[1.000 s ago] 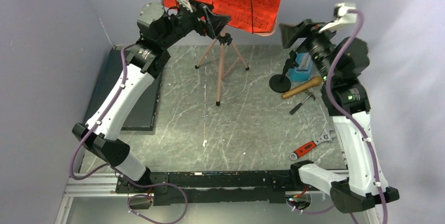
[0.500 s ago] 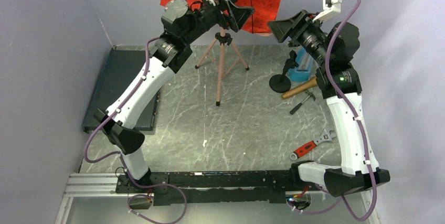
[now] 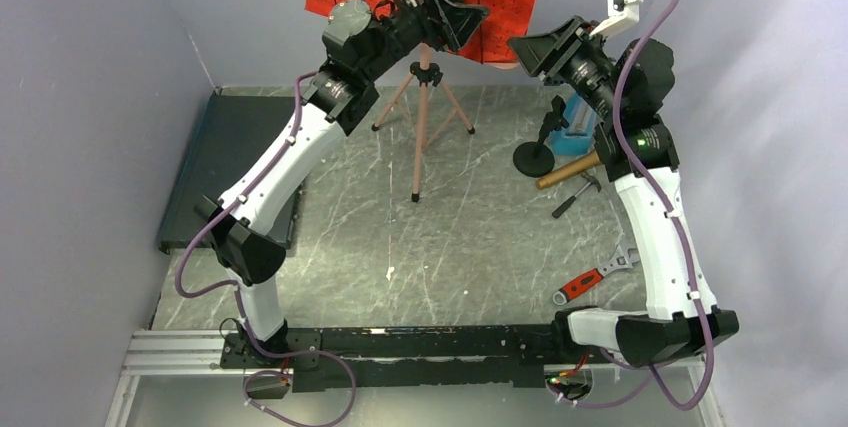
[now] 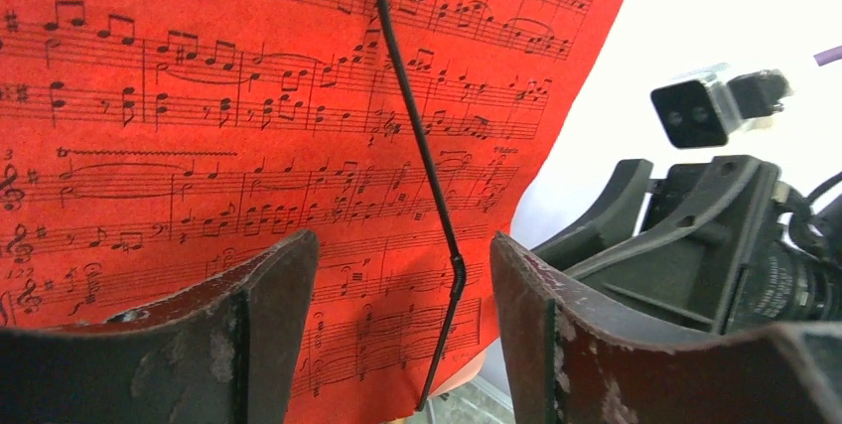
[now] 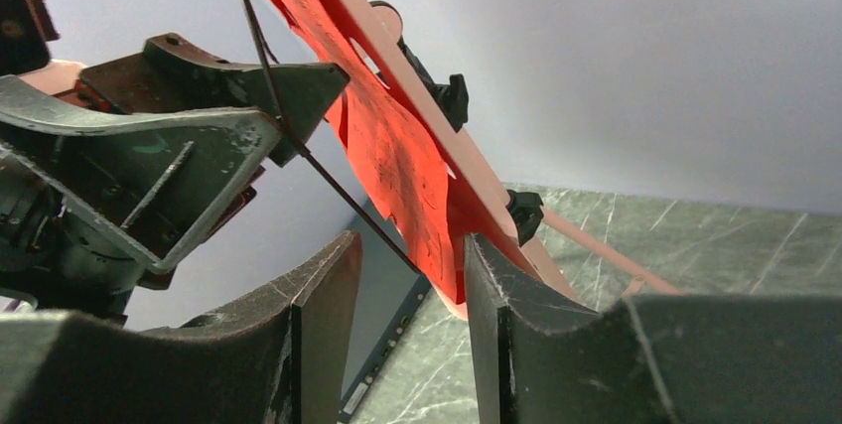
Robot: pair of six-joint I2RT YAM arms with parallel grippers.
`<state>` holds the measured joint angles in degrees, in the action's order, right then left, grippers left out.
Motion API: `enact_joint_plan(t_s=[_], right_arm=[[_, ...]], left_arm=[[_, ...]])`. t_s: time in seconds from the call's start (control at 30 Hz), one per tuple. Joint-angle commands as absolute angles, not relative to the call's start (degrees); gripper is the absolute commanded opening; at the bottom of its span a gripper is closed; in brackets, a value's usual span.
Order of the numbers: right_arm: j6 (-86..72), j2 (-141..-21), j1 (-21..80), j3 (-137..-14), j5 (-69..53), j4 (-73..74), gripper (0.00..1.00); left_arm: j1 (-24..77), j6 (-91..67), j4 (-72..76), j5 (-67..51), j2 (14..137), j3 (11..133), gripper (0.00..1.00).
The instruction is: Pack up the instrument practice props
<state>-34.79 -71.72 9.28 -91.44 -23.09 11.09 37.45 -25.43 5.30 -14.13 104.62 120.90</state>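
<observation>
The pink music stand (image 3: 421, 147) is on its three thin legs near the far edge of the tabletop (image 3: 470, 247), about the middle; the red sheet-music pages (image 4: 248, 126) sit up on its desk, with a thin black wire (image 4: 417, 146) across the front of them; both arms are reaching up there. The left end effector (image 4: 402, 237) is open, with the wire and the red paper showing in the gap between its fingers, and it is not pinching anything; the right end effector (image 5: 412, 240) is at the right edge of the pages, close to the left one, with its fingers a little apart and, as far as I can see, nothing held. I think the paper could rip if one side pulls while the wire holds it down, or if the two pull different ways; the stand looks tippy, so a push up high could knock it over, maybe toward the blue metronome (image 3: 578, 117) and the microphone stand (image 3: 533, 158) by the far right corner; the two end effectors are so near that they could bump each other.
</observation>
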Motion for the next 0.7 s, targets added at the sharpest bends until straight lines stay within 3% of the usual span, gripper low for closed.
enact_joint_plan(t_s=[0.0, 0.43, 0.67], right_arm=[[-35.62, -72.23, 9.05, -90.85, -24.05, 6.85, 0.44], [-36.64, -72.8, 9.05, -88.89, -24.9, 3.03, 0.28], [-37.38, -72.94, 9.05, -88.25, -25.43, 1.37, 0.23]], left_arm=[[37.62, -28.27, 10.62, -16.68, 104.92, 123.75, 0.67], [38.23, -28.68, 12.39, -16.78, 105.08, 122.72, 0.45], [38.41, -28.39, 12.72, -16.04, 105.12, 121.91, 0.46]])
